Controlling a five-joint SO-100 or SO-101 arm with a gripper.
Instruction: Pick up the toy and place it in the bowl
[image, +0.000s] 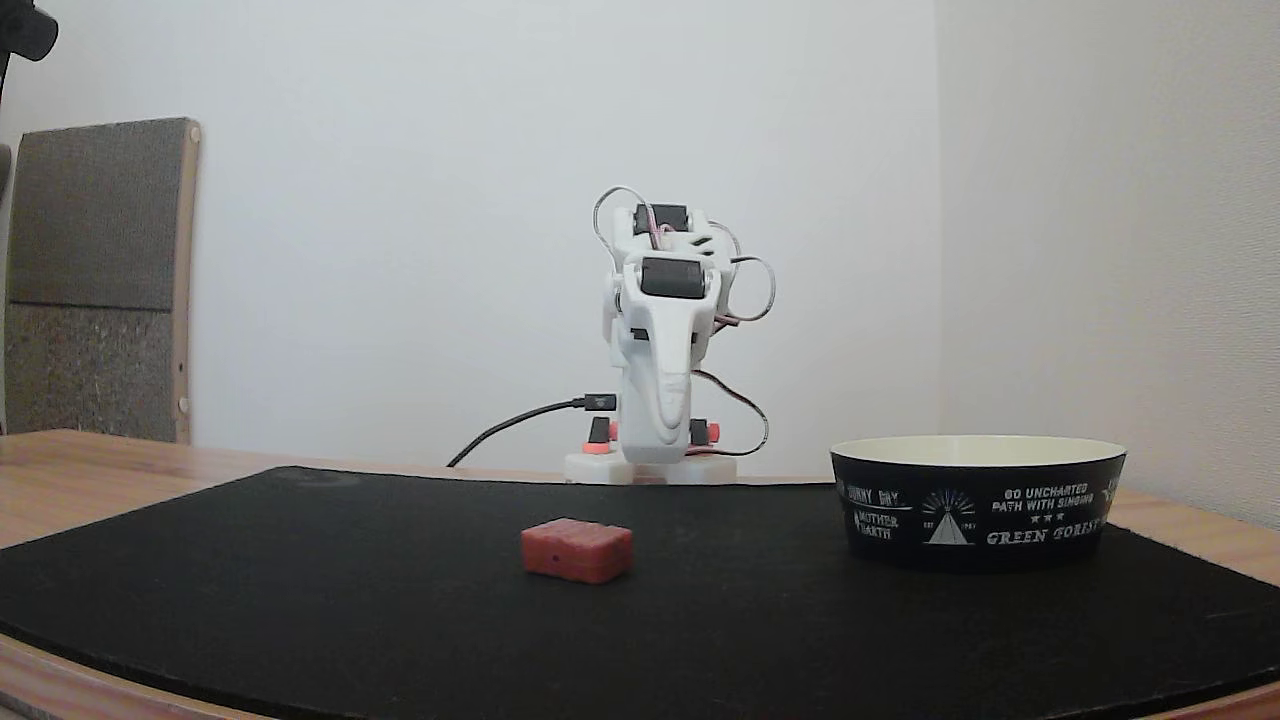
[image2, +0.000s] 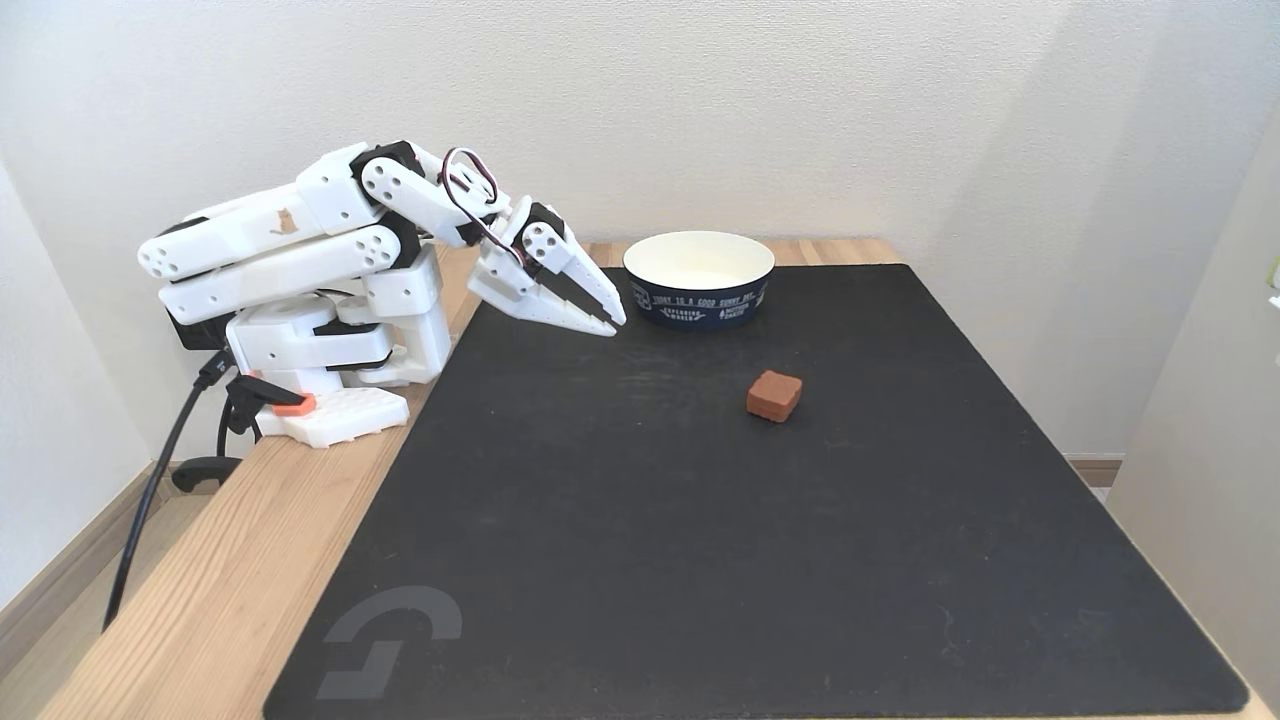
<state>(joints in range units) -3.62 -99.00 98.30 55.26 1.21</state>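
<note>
The white two-finger gripper (image2: 612, 322) is held out in front of the arm's base, above the far-left edge of the black rectangular mat (image2: 700, 560). Its jaws are drawn together to a narrow point and hold nothing.

The toy, a small red-brown rounded block (image2: 774, 395), lies flat on the mat, apart from all other objects. In this high fixed view it lies to the right of the fingertips and nearer the camera. The wide black bowl with white lettering and cream interior (image2: 700, 300) stands just right of the fingertips, beyond the toy.

In the low fixed view, the toy (image: 577, 549) presents a long axis running left to right, slightly skewed. Its bumpy face is uppermost.

Assessment: the reach must extend rightward and down, jaws opened across the short axis.
</note>
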